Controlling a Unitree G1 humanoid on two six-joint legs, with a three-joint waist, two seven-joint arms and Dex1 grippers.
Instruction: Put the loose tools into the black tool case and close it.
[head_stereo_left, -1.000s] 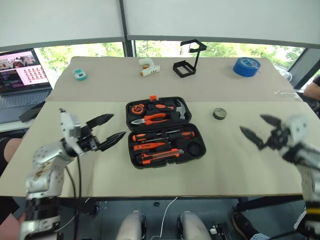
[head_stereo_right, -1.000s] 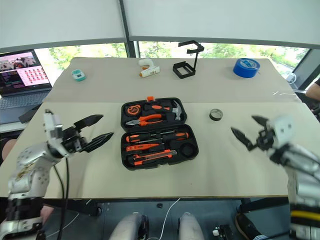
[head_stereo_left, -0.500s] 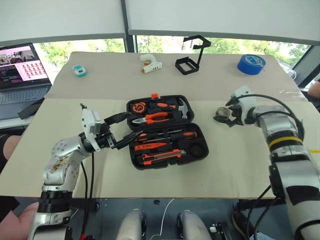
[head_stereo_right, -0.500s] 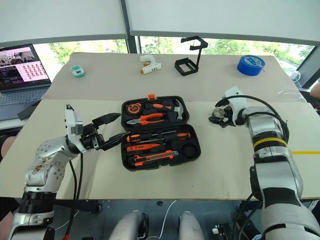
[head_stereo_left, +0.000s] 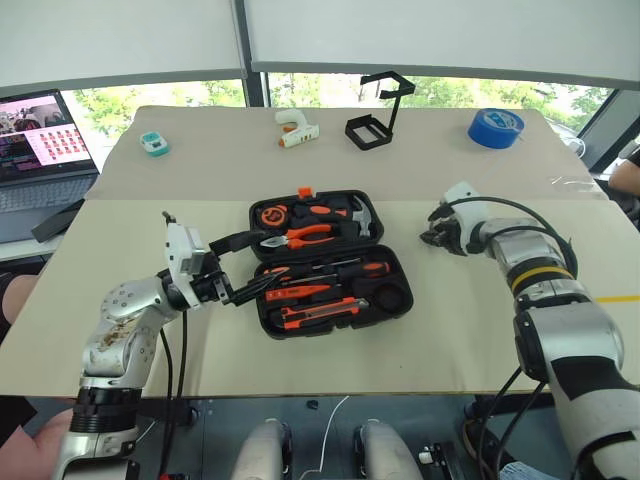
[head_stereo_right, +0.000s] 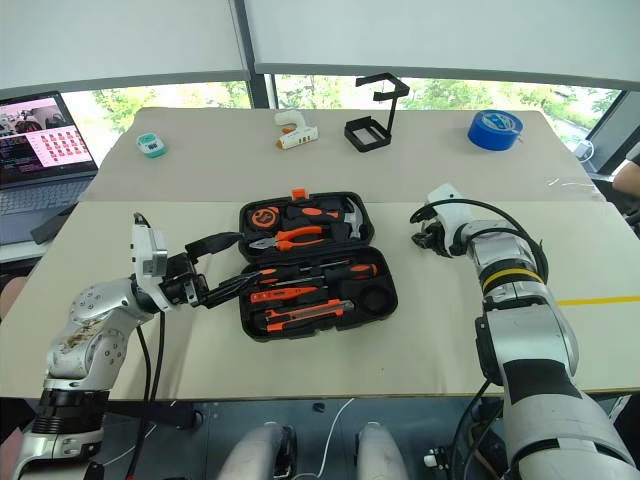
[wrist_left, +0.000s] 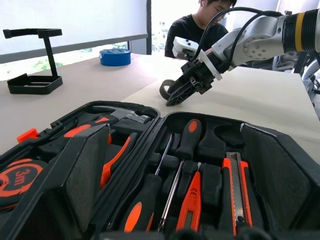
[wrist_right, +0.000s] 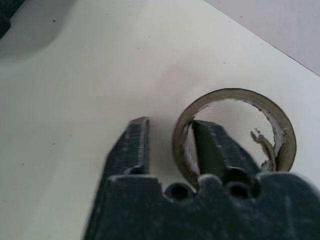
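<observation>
At the left of the counter (head_stereo_left: 130, 210), the left gripper (head_stereo_left: 240, 265) hovers at the near-left corner of the black tool case (head_stereo_left: 330, 262), its fingers spread wide and holding nothing, closer to the case than a second ago. The case lies open and flat mid-counter, lid half away from the robot with the orange latch at its far edge, its long axis running across the counter; the screwdrivers (head_stereo_left: 325, 272) and utility knife (head_stereo_left: 322, 312) sit in their slots along that same line, and a round recess (head_stereo_left: 393, 298) at the base's right end stands empty. To the right, the larger change: the right gripper (head_stereo_left: 440, 232), which a second ago hung open and well clear near the counter's right edge, has swung in over the small dark tape roll (wrist_right: 235, 127) and drawn its fingers in, one inside the ring and one outside, straddling the wall with a sliver of gap left on the outer side. The roll lies flat on the counter just right of the case, hole upward. The pinch looks nearly set, so the last loose item appears ready to be lifted toward that recess.
</observation>
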